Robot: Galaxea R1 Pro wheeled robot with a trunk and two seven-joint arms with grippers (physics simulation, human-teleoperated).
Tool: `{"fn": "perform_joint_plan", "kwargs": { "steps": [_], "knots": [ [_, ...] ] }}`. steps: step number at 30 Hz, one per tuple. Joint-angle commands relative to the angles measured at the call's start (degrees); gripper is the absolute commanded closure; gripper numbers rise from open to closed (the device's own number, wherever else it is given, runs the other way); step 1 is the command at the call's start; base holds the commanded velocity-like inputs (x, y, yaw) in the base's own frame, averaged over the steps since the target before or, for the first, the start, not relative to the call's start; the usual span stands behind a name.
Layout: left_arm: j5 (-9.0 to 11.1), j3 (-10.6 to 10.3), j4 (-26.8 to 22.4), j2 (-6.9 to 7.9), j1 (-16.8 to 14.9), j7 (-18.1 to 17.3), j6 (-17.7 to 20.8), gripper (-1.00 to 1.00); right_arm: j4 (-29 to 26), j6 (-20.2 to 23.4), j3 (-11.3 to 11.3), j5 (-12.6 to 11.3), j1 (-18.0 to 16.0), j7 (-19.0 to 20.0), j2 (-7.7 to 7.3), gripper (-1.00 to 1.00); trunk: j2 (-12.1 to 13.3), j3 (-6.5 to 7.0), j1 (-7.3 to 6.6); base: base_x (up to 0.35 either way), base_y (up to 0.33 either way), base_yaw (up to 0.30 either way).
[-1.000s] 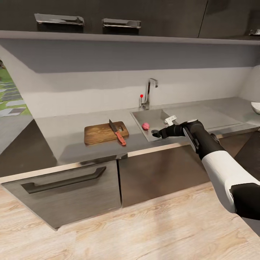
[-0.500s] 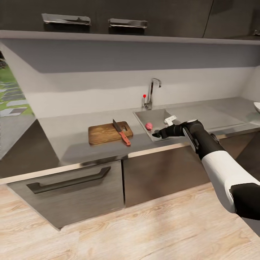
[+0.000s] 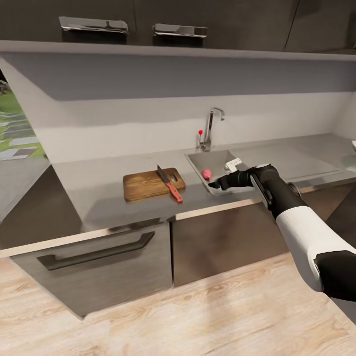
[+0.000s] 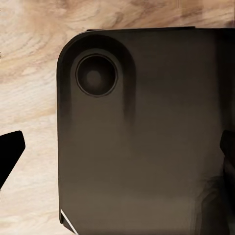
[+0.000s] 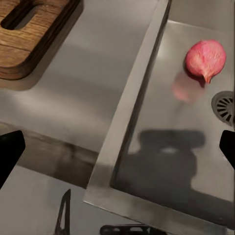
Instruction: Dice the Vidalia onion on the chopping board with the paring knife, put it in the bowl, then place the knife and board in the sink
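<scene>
A reddish-pink Vidalia onion (image 3: pixel 206 173) (image 5: pixel 205 58) lies in the steel sink (image 3: pixel 220 161) beside the round drain (image 5: pixel 226 105). To the sink's left on the grey countertop (image 3: pixel 94 180) sits the brown chopping board (image 3: pixel 148 185) (image 5: pixel 29 34). The red-handled paring knife (image 3: pixel 169 184) lies across the board's right end. My right gripper (image 3: pixel 217 184) (image 5: pixel 117 152) hangs open over the sink's front left edge, short of the onion. My left gripper (image 4: pixel 117 152) is open over the robot's dark base (image 4: pixel 147 147). A sliver of the white bowl (image 3: pixel 354 145) shows at the far right.
A chrome faucet (image 3: pixel 210 129) with a red dot stands behind the basin, and a flat drainboard (image 3: pixel 282 160) lies right of it. Dark cabinets with a black handle (image 3: pixel 96 252) sit under the counter. A shelf and upper cabinets hang above, over a wooden floor (image 3: pixel 198 316).
The camera has moved, so the counter's things sit further right in the picture. My right gripper now hangs at the sink's front left edge instead of over the drain.
</scene>
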Motion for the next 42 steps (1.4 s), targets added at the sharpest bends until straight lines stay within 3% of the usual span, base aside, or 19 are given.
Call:
{"fn": "perform_joint_plan", "kwargs": {
  "steps": [1,12,14,15,23,26,29,31,42],
  "knots": [
    [0.0,0.0,-0.1,-0.02,0.0,0.2,-0.1,-1.00,-0.1,0.1,0.1,0.6,0.0,0.4,-0.04,-1.00,0.0,-0.04,0.03,0.268,0.001,0.000],
    [0.0,0.0,-0.2,-0.02,0.0,0.3,-0.2,-1.00,2.3,-0.8,0.1,0.7,0.0,0.5,-0.71,-1.00,0.0,-0.04,0.03,0.212,-0.051,0.000],
    [0.0,0.1,-0.2,-0.02,0.0,0.3,-0.2,-1.00,3.3,-1.7,0.1,0.6,0.0,0.7,-1.42,-1.00,0.0,-0.04,0.03,0.019,-0.010,0.000],
    [0.0,0.1,-0.2,0.05,0.0,0.3,-0.2,-1.00,4.0,-4.3,0.1,0.7,1.5,2.5,-2.85,-1.00,0.0,-0.04,0.03,0.004,-0.002,0.000],
    [0.0,0.1,-0.2,0.01,0.0,0.4,-0.2,-1.00,4.0,-5.7,0.0,0.8,3.9,6.9,-5.99,-1.00,0.0,-0.04,0.03,0.001,-0.008,0.000],
    [0.0,0.1,-0.2,-0.01,0.0,0.5,-0.2,-1.00,3.8,-5.7,0.0,0.8,4.0,8.3,-7.79,-1.00,0.0,-0.04,0.03,0.000,-0.230,0.000],
    [0.1,0.0,-0.1,-0.02,0.0,0.5,-0.2,-1.00,3.4,-5.7,-0.1,0.8,4.0,14.5,-11.15,-1.00,0.0,-0.04,0.03,-0.087,-0.277,0.000],
    [0.1,0.0,-0.1,-0.02,0.0,0.5,-0.2,-1.00,3.2,-5.7,-0.1,0.8,4.0,16.5,-12.02,-1.00,0.0,-0.04,0.03,-0.177,-0.254,0.000],
    [0.1,0.0,-0.1,-0.02,0.0,0.5,-0.2,-1.00,3.0,-5.7,-0.1,0.9,4.0,18.7,-12.91,-1.00,0.0,-0.04,0.03,-0.279,-0.158,0.000]
  ]
}}
